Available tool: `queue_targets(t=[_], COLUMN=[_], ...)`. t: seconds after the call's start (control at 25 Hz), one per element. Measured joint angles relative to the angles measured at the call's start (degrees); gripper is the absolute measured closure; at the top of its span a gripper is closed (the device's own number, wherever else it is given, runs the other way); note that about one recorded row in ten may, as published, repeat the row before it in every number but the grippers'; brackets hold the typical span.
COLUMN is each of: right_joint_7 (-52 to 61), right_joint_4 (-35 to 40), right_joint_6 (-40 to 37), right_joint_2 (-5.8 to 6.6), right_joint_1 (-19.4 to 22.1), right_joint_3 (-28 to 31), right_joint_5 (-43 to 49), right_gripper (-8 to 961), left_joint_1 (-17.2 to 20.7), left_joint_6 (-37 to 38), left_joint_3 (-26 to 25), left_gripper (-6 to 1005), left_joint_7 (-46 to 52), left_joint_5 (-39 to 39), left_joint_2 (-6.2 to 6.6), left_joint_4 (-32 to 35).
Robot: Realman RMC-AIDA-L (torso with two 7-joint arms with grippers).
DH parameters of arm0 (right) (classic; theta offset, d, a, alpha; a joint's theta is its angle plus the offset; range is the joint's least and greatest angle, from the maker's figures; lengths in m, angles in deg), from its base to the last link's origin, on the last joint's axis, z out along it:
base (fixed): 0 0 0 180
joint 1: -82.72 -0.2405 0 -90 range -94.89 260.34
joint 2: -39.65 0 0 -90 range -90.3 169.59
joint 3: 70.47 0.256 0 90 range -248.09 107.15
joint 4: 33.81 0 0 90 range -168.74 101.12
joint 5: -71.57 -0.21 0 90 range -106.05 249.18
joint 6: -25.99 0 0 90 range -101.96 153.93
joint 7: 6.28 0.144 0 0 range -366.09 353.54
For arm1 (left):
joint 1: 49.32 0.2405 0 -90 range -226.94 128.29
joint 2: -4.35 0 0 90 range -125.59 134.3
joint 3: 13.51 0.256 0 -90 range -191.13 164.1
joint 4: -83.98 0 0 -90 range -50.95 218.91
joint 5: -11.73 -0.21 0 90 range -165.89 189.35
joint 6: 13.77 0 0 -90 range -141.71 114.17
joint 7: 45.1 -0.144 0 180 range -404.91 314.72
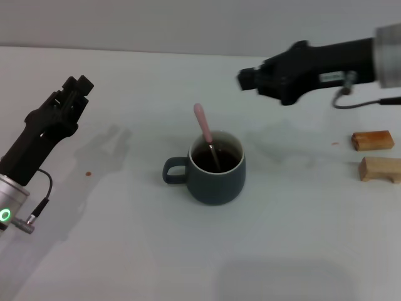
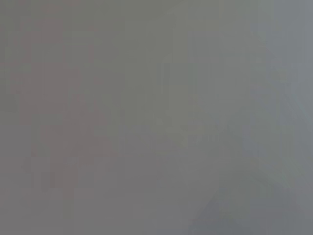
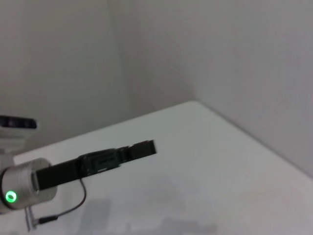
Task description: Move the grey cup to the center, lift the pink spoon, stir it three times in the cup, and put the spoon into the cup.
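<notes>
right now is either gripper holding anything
No. The pink spoon stands free in the grey cup; left gripper and right gripper are both clear of it.

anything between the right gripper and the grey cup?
No. In the head view, only bare table separates the right gripper from the grey cup; the pink spoon stands in the cup.

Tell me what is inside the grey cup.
The grey cup holds dark brown liquid and the pink spoon, leaning with its handle above the rim. The spoon's bowl is hidden under the liquid.
</notes>
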Motion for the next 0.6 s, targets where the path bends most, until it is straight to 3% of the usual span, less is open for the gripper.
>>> queue_targets(t=[0.32,0.48,0.6], right_joint_7=[-20.4,-34.3,-47.8], right_joint_4=[-3.2,-10.5,-20.0], right_joint_6=[-0.3,0.3,0.5], right_joint_2=[-0.08,-0.08,0.04], right_joint_1=[11.9,17.3,20.5], right_joint_3=[7.0,11.7,17.2], right_joint_5=[-17.0,-26.5,-36.6], right_gripper=[951,951,950], left_joint_1=[-0.1,0.5,1.3], left_joint_6=[3.4,5.8,7.6], left_joint_3=[0.0,-0.2,-1.9], left_gripper=[651,636,625], left_joint_7=[-0.4,-0.7,-1.1], left_joint_5=[0.0,0.3,0.5], left_joint_2=[0.00,0.01,0.18], left_joint_4=[0.1,0.4,0.5])
